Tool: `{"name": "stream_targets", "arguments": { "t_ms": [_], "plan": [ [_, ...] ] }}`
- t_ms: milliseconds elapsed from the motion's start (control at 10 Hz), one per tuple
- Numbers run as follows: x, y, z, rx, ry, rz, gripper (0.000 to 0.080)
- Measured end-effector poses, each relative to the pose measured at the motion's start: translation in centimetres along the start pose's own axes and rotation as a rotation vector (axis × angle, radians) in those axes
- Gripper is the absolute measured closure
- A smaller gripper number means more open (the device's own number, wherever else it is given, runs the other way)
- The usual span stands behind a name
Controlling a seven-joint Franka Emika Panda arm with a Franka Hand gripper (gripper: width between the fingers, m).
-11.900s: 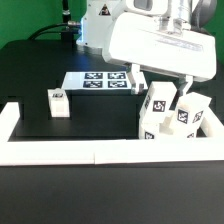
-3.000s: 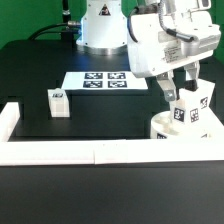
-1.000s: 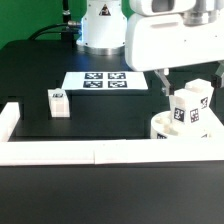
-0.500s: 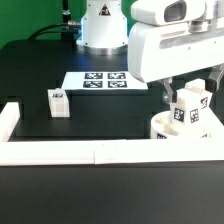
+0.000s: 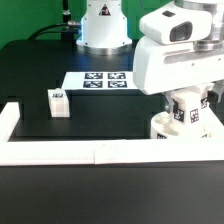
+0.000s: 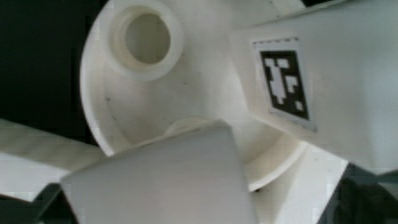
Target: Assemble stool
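Exterior view: elevated, facing table [image 5: 100,120]. Wrist view: close on seat [image 6: 157,112], shared.

Seat disc [image 6: 134,110]: white plastic, smooth, faint satin sheen, a few small dark specks on the face. Tagged leg block [image 6: 294,85]: same white plastic, matt faces; tag flat black-on-white, no gloss. Loose leg block [image 5: 58,101]: white plastic, matt. Marker board [image 5: 100,80]: thin, flat, matt white, paper-like; exact material unclear. Border rail [image 5: 50,152]: matt white, smooth, probably plastic. Table [image 5: 35,70]: black, matt, no glare. Arm housing [image 5: 185,60]: white plastic shell, smooth, mildly glossy.
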State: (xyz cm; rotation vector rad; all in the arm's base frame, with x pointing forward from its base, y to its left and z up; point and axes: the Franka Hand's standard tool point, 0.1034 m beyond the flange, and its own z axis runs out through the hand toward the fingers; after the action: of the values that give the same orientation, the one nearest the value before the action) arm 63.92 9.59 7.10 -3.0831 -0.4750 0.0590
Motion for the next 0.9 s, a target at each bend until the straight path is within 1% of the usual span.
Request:
{"name": "stream_targets", "arguments": {
  "t_ms": [100, 200, 300, 700, 800, 900],
  "plan": [
    [-0.04, 0.01, 0.07, 0.000, -0.001, 0.015, 0.0165],
    [-0.05, 0.02, 0.10, 0.000, -0.002, 0.024, 0.0381],
    [-0.06, 0.03, 0.11, 0.000, -0.002, 0.057, 0.0464],
    [-0.06, -0.08, 0.14, 0.004, -0.002, 0.369, 0.0464],
    [-0.06, 0.03, 0.18, 0.013, -0.003, 0.489, 0.0464],
    [-0.09, 0.33, 0.23, 0.036, -0.005, 0.624, 0.0464]
  ]
}}
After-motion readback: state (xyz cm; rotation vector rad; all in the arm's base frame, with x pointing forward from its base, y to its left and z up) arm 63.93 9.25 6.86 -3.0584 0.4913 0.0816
